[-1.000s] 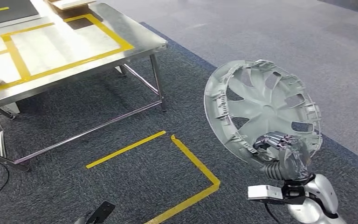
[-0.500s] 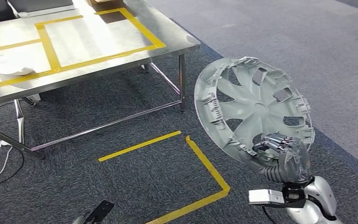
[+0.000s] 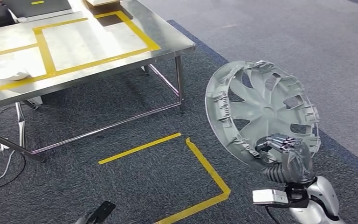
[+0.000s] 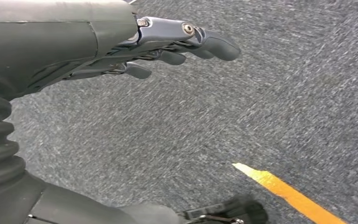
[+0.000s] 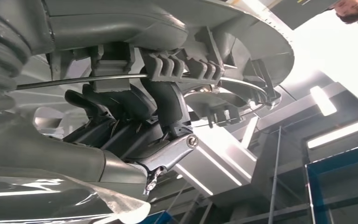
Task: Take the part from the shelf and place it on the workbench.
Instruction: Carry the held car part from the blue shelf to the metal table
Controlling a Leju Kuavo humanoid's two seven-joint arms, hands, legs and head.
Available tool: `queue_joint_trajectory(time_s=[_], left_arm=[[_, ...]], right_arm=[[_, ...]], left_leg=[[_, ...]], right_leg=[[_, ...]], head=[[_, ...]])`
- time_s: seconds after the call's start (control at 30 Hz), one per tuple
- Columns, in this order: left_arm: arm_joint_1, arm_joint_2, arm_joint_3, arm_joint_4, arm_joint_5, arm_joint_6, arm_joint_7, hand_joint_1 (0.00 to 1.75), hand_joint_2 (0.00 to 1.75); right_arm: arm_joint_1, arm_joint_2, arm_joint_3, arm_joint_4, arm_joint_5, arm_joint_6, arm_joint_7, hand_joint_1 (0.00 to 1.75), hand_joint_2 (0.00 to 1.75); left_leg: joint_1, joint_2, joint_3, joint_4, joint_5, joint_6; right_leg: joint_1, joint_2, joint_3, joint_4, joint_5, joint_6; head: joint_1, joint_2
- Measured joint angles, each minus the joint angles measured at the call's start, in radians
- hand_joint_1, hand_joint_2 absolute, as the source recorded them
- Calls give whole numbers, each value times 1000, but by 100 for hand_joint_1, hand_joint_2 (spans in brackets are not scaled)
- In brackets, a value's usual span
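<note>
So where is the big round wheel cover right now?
In the head view, the wheel cover is on the right, held up on edge by the right robot hand at its lower rim, above the carpet, right of the metal workbench.

Right arm: silver, enters the head view from the lower right, forearm raised. Right hand (image 3: 286, 156): uppermost on the arm, dark fingers (image 5: 165, 100) curled over the rim of the grey wheel cover (image 3: 261, 109) and gripping its lower edge; cover held upright, tilted, hollow side toward the camera. Grey ribbed wrist cover below the hand.

Left arm: hanging low. Left hand (image 4: 135, 46): fingers (image 4: 219, 46) extended nearly straight and slightly apart, holding nothing, above the carpeted floor. Grey ribbed wrist cover at the picture's edge in the left wrist view.
</note>
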Motion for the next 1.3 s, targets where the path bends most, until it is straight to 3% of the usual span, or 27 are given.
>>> queue_joint_trajectory(time_s=[0.07,0.17,0.23,0.33,0.37,0.4,0.43,0.5,0.57,0.67,0.73,0.83,0.9,0.93,1.0,1.07,1.2,1.27,1.3], left_arm=[[-1,1,0,0,0,2,0,0,175],[0,1,0,0,-1,5,1,0,175],[1,1,0,0,-3,7,2,0,175],[0,0,-1,0,-6,9,2,0,175],[1,-1,-1,0,-6,8,2,0,175],[2,-2,-2,0,-6,8,2,0,175],[2,-2,-2,0,-6,8,2,0,175],[3,-2,-4,0,-7,8,2,0,175],[2,-3,-5,0,-7,9,2,0,175],[2,-3,-6,0,-7,9,4,0,175],[2,-1,-6,0,-7,9,5,0,175],[2,0,-6,0,-7,9,6,0,175],[3,0,-6,0,-7,9,6,0,175],[4,0,-6,0,-7,9,6,0,175],[3,0,-6,0,-7,9,6,0,175],[2,0,-6,0,-7,9,6,0,175],[3,0,-7,0,-7,9,6,0,175],[2,0,-7,0,-7,10,6,0,175],[1,0,-7,0,-7,10,6,0,175]], right_arm=[[0,0,0,-1,0,1,0,175,175],[0,0,0,-1,1,1,0,175,175],[1,0,0,-2,1,1,0,175,175],[4,0,-2,-1,2,1,-1,175,175],[6,0,-2,0,2,1,-1,175,175],[7,0,-2,0,3,1,-2,175,175],[8,0,-2,0,3,1,-2,175,175],[9,0,-2,0,3,1,-3,175,175],[10,0,-2,-1,4,1,-3,175,175],[14,0,-3,-1,4,0,-3,175,175],[15,0,-3,-1,5,0,-3,175,175],[16,0,-6,-1,5,0,-3,175,175],[17,0,-6,-1,5,0,-3,175,175],[17,0,-6,-1,5,0,-3,175,175],[18,0,-6,-1,5,0,-3,175,175],[17,0,-7,-1,5,0,-3,175,175],[17,0,-8,-1,6,0,-3,175,175],[17,0,-8,-2,6,0,-3,175,175],[17,0,-8,-2,6,0,-4,175,175]], left_leg=[[-6,1,40,-91,26,10],[-9,1,51,-123,20,18],[-4,1,62,-141,25,27],[-7,1,69,-148,25,38],[-8,1,69,-148,24,39],[-10,1,70,-147,22,40],[-10,0,72,-147,21,40],[-10,-2,77,-143,14,35],[-14,-4,75,-134,8,27],[-15,-5,71,-129,6,16],[-12,-3,63,-102,-14,4],[-1,-1,-8,57,-94,-15],[5,0,-49,138,-112,-21],[8,0,-47,129,-94,-22],[9,1,4,14,-22,-17],[6,1,54,-95,16,-10],[1,1,68,-133,12,8],[4,1,75,-145,16,22],[3,1,77,-148,16,27]], right_leg=[[2,0,2,-1,-4,7],[1,-3,1,-9,-4,25],[1,-3,-9,13,-23,32],[2,-2,-93,174,-97,35],[2,-1,-121,222,-109,36],[2,-2,-135,240,-103,37],[2,-2,-130,219,-79,37],[2,-2,-74,98,-10,35],[3,-1,-25,2,20,31],[5,2,-14,-14,18,19],[1,1,-9,-18,19,10],[-2,-2,-3,-20,16,0],[-2,-2,-1,-19,14,-1],[-2,-1,1,-19,13,-1],[-2,-1,8,-20,9,3],[0,0,11,-20,5,12],[-1,-2,10,-27,3,35],[0,-2,-12,17,-26,41],[0,-1,-40,71,-54,41]], head=[[0,0],[1,0],[2,0],[3,0],[3,0],[2,0],[2,0],[2,0],[3,0],[4,0],[0,0],[-5,0],[-5,0],[-5,0],[-5,0],[-5,0],[-3,0],[-2,0],[0,0]])
